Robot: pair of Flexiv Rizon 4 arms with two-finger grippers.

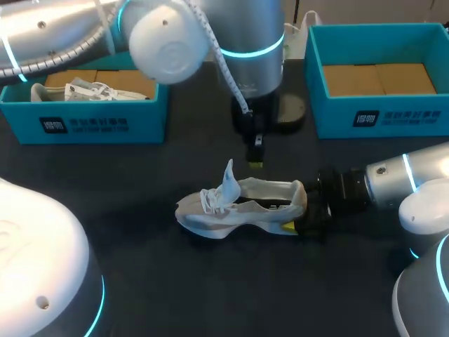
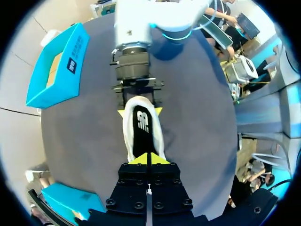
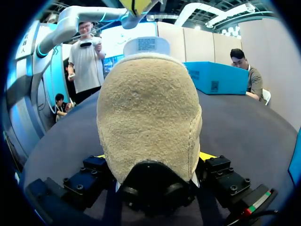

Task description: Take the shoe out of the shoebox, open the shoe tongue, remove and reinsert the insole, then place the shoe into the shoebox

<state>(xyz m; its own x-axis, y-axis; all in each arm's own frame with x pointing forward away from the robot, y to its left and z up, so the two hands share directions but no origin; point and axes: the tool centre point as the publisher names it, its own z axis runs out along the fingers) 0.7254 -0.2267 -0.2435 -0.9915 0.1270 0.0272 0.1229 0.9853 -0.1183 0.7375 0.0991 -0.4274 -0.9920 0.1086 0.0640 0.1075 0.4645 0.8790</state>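
A white shoe lies on the dark table with its toe to the left and its tongue standing up. My right gripper is shut on the shoe's heel, one yellow tip on each side. In the left wrist view the same grip shows at the far end of the shoe, where the right gripper clasps the heel. My left gripper hangs just above the shoe's opening, fingers pointing down. It is shut, with nothing seen between its tips.
A blue shoebox at the back left holds another white shoe. A second blue shoebox stands at the back right, showing only its cardboard floor. My left arm's large joint hangs over the back middle.
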